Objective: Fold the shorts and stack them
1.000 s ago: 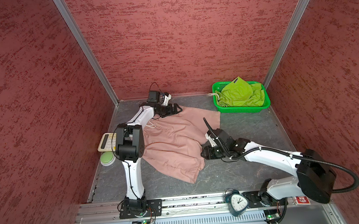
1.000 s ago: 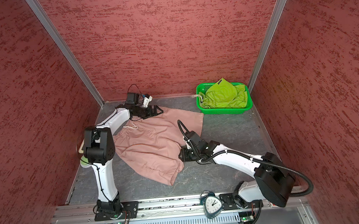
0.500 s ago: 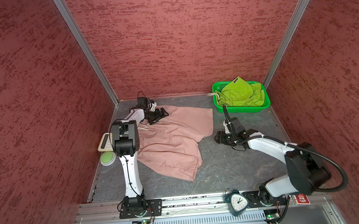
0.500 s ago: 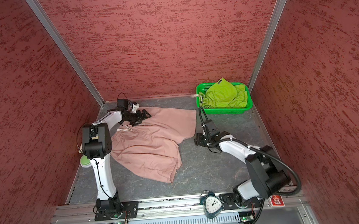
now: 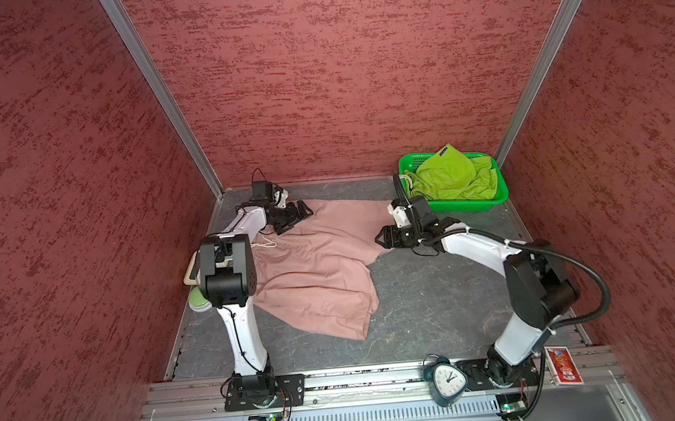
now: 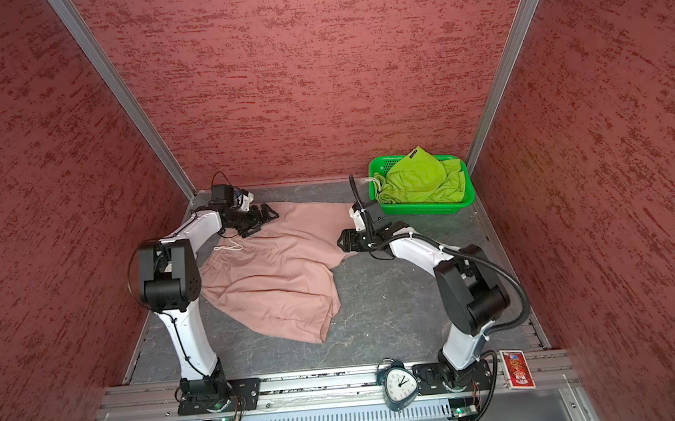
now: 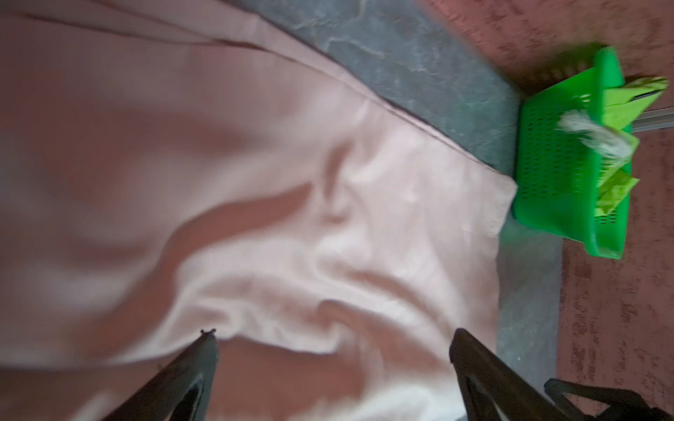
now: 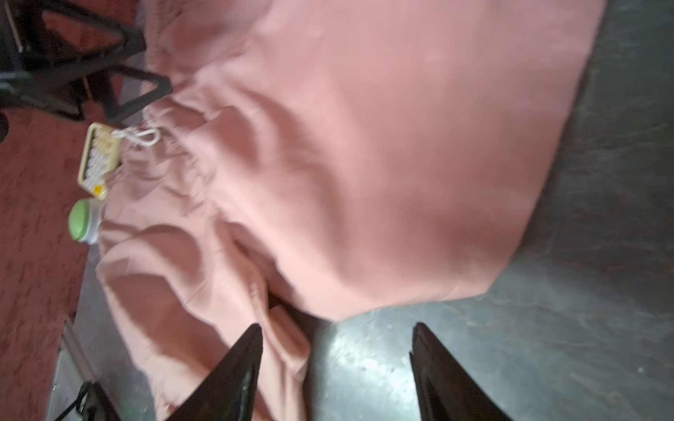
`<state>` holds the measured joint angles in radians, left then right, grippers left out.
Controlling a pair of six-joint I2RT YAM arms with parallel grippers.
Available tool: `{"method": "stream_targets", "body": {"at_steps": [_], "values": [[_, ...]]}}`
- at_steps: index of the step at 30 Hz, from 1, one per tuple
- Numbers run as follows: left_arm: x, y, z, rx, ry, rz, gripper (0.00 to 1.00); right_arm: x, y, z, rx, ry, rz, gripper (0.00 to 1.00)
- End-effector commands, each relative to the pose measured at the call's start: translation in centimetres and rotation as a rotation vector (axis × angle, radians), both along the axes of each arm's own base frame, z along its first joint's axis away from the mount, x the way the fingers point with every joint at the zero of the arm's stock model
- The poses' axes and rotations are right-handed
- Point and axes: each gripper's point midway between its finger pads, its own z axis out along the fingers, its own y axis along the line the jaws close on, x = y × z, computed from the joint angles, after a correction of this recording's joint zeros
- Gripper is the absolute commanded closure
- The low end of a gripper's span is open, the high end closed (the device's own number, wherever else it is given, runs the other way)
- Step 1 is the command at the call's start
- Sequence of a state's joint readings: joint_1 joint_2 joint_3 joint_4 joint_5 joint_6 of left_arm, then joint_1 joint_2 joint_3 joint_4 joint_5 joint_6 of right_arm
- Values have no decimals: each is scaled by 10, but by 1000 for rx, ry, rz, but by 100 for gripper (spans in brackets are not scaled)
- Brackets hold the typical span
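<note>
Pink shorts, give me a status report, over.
Left hand open over waist end; right hand open beside leg hem; both empty. Pink shorts spread, unfolded. Green shorts in basket.

Both top views are bright and sharp, lit evenly from above, with faint soft shadows; the walls [image 5: 52, 161] splay outward towards the edges. Both wrist views are smeared by motion blur: the pink shorts [image 7: 255, 182] and basket [image 7: 569, 175] look soft, and the floor [image 8: 364, 364] carries pale glare.
</note>
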<state>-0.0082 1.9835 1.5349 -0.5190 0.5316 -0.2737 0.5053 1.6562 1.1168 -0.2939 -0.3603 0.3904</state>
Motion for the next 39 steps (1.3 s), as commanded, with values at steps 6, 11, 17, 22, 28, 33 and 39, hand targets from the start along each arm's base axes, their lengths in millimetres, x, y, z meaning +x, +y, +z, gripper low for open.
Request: {"method": "stream_targets", "body": {"at_steps": [6,11,17,22,28,33,39], "values": [[-59,40,110,136,-185,138,1,-145,64,-55,-126,259,292,38],[-95,48,110,152,-182,154,1,-152,58,-73,-233,251,250,35],[-118,45,88,102,-135,154,1,-124,53,-93,-232,239,159,32],[-126,42,77,87,-107,145,1,-120,47,-121,-312,271,143,32],[-131,40,72,77,-91,135,1,-90,26,-131,-315,248,60,57],[-143,30,62,50,-67,119,1,-32,-10,-128,-332,192,-26,76],[-156,18,41,47,-14,94,1,28,-37,-100,-369,88,-53,75]]}}
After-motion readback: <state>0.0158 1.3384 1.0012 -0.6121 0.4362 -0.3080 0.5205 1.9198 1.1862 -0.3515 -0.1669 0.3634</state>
